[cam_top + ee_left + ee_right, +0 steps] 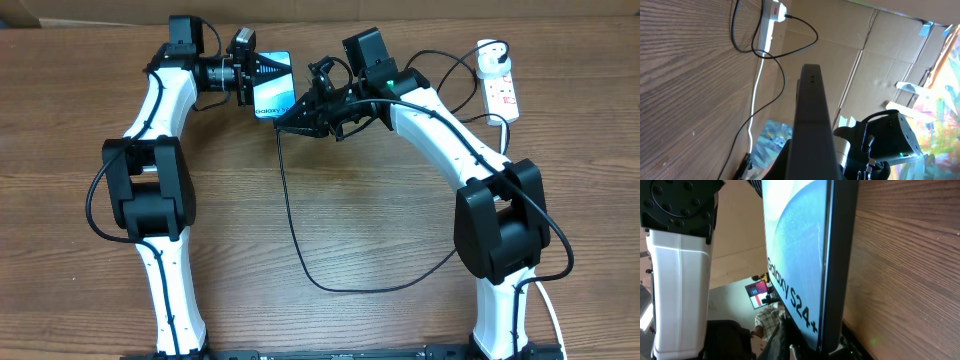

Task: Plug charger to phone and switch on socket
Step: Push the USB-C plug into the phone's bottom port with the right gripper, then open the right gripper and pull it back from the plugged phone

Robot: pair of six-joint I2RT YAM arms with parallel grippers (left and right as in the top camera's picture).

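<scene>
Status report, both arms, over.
Left gripper shut on phone. Right gripper shut on charger at phone's end; plugged or not, unclear. Socket untouched, nothing in the way.

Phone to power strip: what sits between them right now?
In the overhead view, the right gripper and its arm fill the stretch between the phone and the power strip, with the black charger cable looping near the strip.

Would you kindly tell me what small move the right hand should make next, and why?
Probably open the right hand a little to let go of the charger at the nearest short end of the slim blue-screened smartphone. The left hand holds that phone off the wooden table, the thin black charger cable trails from the shut right hand just beside it, and whether it is plugged in cannot be seen.
</scene>
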